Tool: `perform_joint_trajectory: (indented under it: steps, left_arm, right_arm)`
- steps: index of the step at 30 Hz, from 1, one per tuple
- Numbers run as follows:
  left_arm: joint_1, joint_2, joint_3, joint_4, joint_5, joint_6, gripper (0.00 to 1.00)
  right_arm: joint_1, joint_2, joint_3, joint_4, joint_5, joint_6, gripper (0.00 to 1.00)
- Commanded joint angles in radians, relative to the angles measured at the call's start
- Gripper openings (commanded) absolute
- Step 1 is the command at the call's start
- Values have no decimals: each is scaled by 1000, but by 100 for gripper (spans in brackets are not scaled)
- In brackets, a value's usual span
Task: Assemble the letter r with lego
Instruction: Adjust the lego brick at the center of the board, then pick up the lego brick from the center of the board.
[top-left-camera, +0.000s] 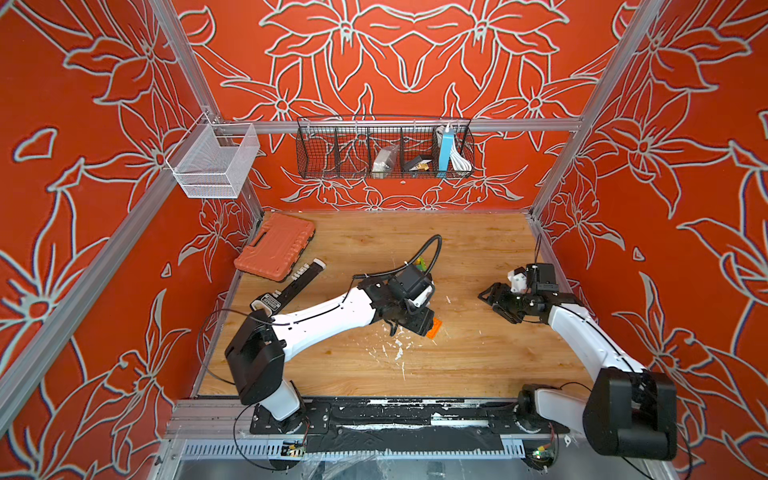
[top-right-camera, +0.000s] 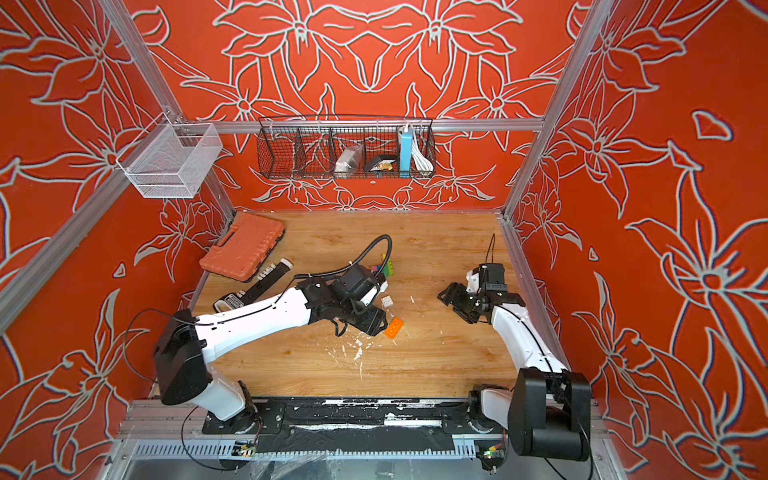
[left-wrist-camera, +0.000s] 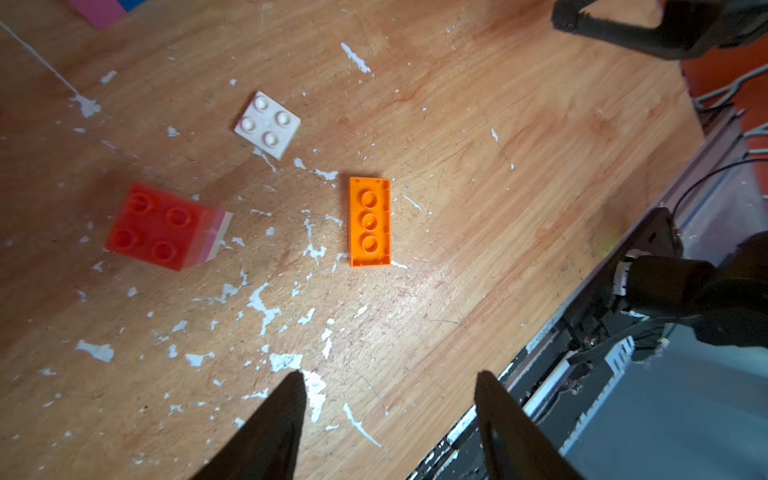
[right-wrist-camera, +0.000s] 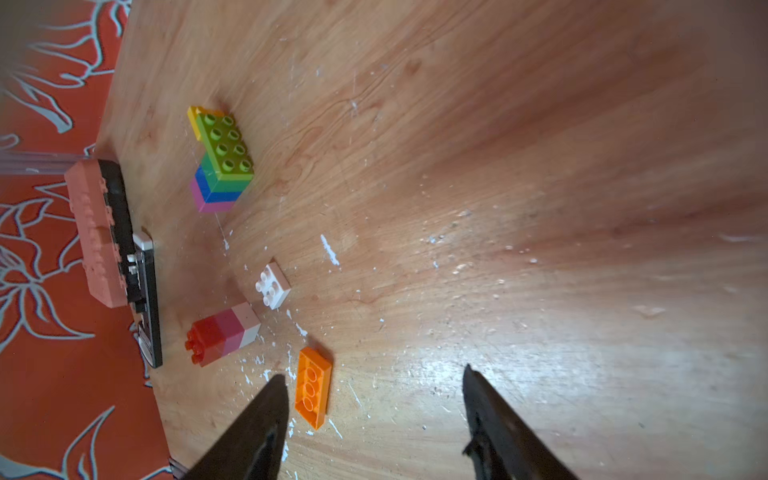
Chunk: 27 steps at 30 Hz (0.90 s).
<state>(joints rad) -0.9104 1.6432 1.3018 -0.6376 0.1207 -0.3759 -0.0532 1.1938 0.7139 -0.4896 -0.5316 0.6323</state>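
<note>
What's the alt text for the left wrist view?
Left gripper, jaws apart and empty, hovers over a white-flecked wooden table, short of a flat orange lego brick lying underside up. Nearby lie a small white four-stud square brick and a red, pink and white brick stack standing upright.

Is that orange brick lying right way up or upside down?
Upside down: the orange brick shows its hollow underside with three rings inside, not raised studs.

Black tool label (top-left-camera: 268, 305): print seemingly illegible.
</note>
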Motion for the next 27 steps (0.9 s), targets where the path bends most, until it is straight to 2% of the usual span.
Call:
perform_joint_trajectory:
  steps: [1, 12, 22, 27]
  left_arm:
    - [-23, 92, 74, -95, -64, 6, 62]
    - [-73, 384, 316, -218, -190, 51, 65]
    - [-91, 500, 402, -253, -205, 80, 69]
    - [-96, 529, 406, -259, -222, 84, 67]
  right_arm:
    - [-8, -32, 36, -55, -14, 18, 68]
    - [-10, -99, 66, -117, 44, -7, 68]
    - [-11, -97, 64, -115, 46, -5, 67]
    - [-10, -98, 60, -113, 42, -5, 67]
